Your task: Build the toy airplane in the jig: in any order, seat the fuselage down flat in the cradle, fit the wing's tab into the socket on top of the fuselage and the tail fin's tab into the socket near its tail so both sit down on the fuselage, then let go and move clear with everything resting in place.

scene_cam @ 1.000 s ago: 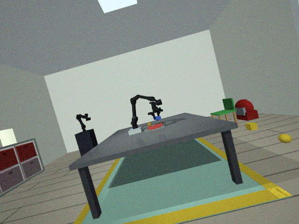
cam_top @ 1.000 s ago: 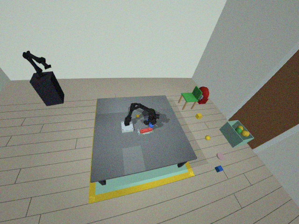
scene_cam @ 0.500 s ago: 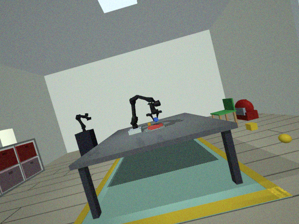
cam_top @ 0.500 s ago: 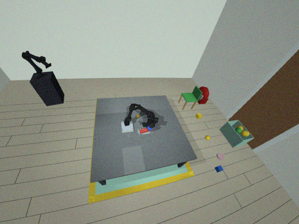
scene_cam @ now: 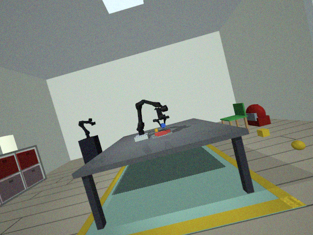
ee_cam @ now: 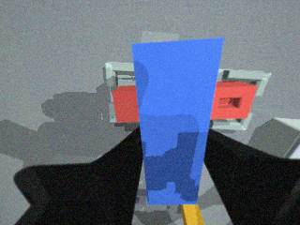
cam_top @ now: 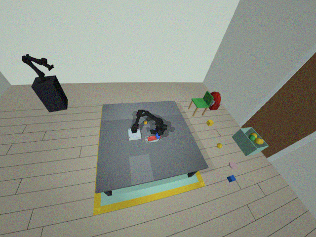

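Note:
My gripper (cam_top: 157, 133) (scene_cam: 162, 123) (ee_cam: 168, 128) is shut on the blue wing (cam_top: 158, 136) (scene_cam: 163, 125) (ee_cam: 180, 84). The wing is held above the jig and lies crosswise over the red fuselage (cam_top: 151, 138) (scene_cam: 161, 133) (ee_cam: 230, 113) in the wrist view, hiding its middle. The fuselage lies in the pale jig (ee_cam: 108, 80); whether it is fully flat is hard to tell. One socket shows near its right end in the wrist view. The wing's tab and the socket under it are hidden. The orange tail fin (cam_top: 145, 123) (scene_cam: 156, 130) (ee_cam: 192, 216) stands on the table, apart from the jig.
The arm's white base plate (cam_top: 134, 135) (scene_cam: 141, 137) stands close beside the jig on the grey table (cam_top: 114, 158) (scene_cam: 121, 154). A second black arm stands on a black pedestal (cam_top: 49, 94) (scene_cam: 89, 146) off the table.

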Controlling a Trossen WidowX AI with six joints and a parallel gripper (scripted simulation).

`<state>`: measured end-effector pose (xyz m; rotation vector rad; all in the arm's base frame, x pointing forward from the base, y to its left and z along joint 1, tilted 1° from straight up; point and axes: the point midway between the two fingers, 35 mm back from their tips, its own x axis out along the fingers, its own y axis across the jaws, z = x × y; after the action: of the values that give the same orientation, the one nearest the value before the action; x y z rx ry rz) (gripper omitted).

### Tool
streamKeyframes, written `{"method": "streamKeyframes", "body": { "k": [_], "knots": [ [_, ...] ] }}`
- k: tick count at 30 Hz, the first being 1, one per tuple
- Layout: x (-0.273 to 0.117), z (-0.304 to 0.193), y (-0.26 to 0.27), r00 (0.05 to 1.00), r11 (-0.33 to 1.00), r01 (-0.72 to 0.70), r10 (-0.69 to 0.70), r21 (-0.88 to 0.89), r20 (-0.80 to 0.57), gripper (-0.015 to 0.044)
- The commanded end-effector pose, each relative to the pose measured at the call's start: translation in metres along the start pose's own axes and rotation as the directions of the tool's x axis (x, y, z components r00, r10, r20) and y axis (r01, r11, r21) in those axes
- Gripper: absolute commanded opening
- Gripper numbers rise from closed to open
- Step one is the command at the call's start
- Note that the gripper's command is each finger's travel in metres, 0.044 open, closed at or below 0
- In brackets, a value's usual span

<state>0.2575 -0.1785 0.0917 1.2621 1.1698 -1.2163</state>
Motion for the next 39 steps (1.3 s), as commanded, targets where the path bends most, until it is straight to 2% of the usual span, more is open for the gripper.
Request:
{"method": "streamKeyframes", "body": {
  "k": [1,30,36,39],
  "knots": [
    [0.0,0.0,0.001,1.0,1.0,-0.004,0.004,0.006,0.0,0.0195],
    [0.039,0.0,0.001,1.0,1.0,-0.004,0.004,0.006,0.0,0.0195],
    [0.038,0.0,0.001,1.0,1.0,0.001,-0.001,0.0,-0.001,0.0155],
    [0.038,0.0,0.001,1.0,1.0,0.001,-0.001,0.0,-0.001,0.0076]
  ]
}}
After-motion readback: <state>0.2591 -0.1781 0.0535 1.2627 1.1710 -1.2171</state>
